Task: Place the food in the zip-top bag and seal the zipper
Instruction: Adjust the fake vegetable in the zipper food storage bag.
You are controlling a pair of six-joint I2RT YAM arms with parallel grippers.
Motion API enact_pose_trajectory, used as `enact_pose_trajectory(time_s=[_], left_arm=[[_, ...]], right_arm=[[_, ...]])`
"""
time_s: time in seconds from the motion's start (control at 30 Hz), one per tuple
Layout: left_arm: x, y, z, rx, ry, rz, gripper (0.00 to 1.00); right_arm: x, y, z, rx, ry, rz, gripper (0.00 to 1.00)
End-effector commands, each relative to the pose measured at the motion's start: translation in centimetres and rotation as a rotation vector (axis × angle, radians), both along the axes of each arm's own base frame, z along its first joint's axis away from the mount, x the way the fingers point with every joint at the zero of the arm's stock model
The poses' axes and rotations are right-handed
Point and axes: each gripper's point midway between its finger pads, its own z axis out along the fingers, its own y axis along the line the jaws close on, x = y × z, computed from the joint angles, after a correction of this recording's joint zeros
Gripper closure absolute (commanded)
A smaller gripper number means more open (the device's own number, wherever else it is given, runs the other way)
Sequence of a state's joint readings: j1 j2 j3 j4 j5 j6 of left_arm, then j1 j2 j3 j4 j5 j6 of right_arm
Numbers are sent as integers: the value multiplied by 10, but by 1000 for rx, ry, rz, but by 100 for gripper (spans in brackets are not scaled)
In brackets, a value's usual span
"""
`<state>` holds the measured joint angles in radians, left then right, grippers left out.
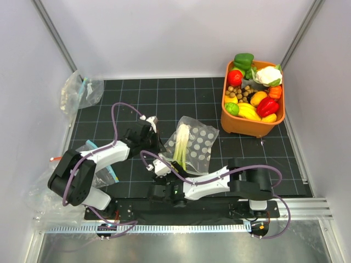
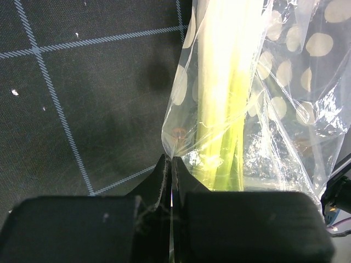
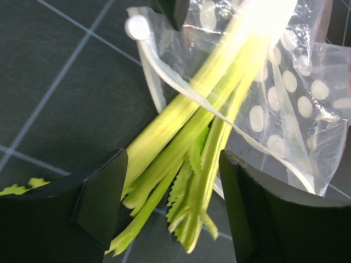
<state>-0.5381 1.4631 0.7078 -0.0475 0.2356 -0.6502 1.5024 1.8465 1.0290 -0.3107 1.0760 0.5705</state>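
The dotted zip-top bag [image 1: 198, 143] lies mid-table with the pale-green celery [image 1: 181, 143] partly in it. My left gripper [image 1: 160, 145] is shut on the bag's left mouth corner; the left wrist view shows its jaws [image 2: 171, 160] pinched on the plastic beside the celery [image 2: 230, 82]. My right gripper [image 3: 173, 156] stands open, one finger on each side of the celery's leafy end [image 3: 189, 186], which sticks out of the mouth. The pale zipper [image 3: 151, 66] loops over the stalk. A red tomato [image 1: 235, 77] and a red pepper [image 1: 267, 106] lie in the bin.
An orange bin [image 1: 233, 123] of toy produce stands at the back right. Other clear bags lie at the far left [image 1: 77, 90] and under the left arm [image 1: 104, 171]. White walls close in both sides and the back.
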Motion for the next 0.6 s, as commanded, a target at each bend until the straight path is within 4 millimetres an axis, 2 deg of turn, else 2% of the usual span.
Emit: enact_pose_trajectory(time_s=[0.0, 0.13, 0.17, 0.2, 0.23, 0.4, 0.47, 0.57], left_arm=[[6, -6, 13, -43, -43, -5, 100], [6, -5, 11, -38, -41, -4, 100], [7, -5, 12, -35, -42, 2, 100], [6, -4, 10, -30, -41, 1, 100], [6, -5, 11, -32, -39, 1, 100], [6, -6, 10, -33, -34, -6, 100], [6, -6, 9, -32, -31, -8, 100], [6, -7, 7, -32, -25, -13, 100]], right_arm=[[17, -5, 8, 42, -9, -73, 26], [25, -27, 0, 51, 52, -136, 20], [25, -30, 4, 89, 67, -151, 10], [26, -40, -1, 90, 77, -167, 5], [27, -42, -2, 109, 92, -168, 3], [19, -41, -11, 248, 217, -131, 2], [22, -41, -13, 295, 251, -139, 2], [20, -45, -24, 311, 293, -138, 2]])
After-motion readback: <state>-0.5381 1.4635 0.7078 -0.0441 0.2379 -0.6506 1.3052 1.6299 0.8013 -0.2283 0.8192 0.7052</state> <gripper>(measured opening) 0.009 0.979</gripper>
